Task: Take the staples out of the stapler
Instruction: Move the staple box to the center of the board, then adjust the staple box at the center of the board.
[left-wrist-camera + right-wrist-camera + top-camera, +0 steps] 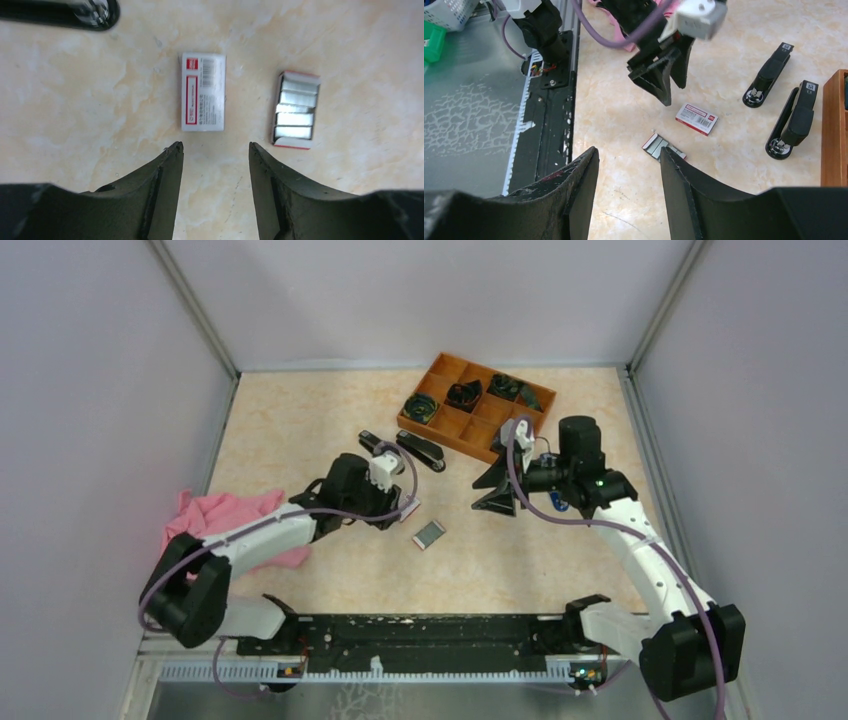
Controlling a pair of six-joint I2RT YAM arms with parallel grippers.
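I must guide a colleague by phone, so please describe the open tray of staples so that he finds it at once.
On the beige table, look at the middle, nearer the arm bases than the two black staplers. There lies the open tray of staples, beside a closed white-and-red box. Only the tray shows silvery ridged strips.

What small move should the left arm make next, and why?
Probably shift the left jaws toward the stapler at the top-left edge of their wrist view. They stand open and empty above the white-and-red box, which is not a stapler. The right jaws are open and empty too, so no stapler is gripped yet and unloading cannot begin.
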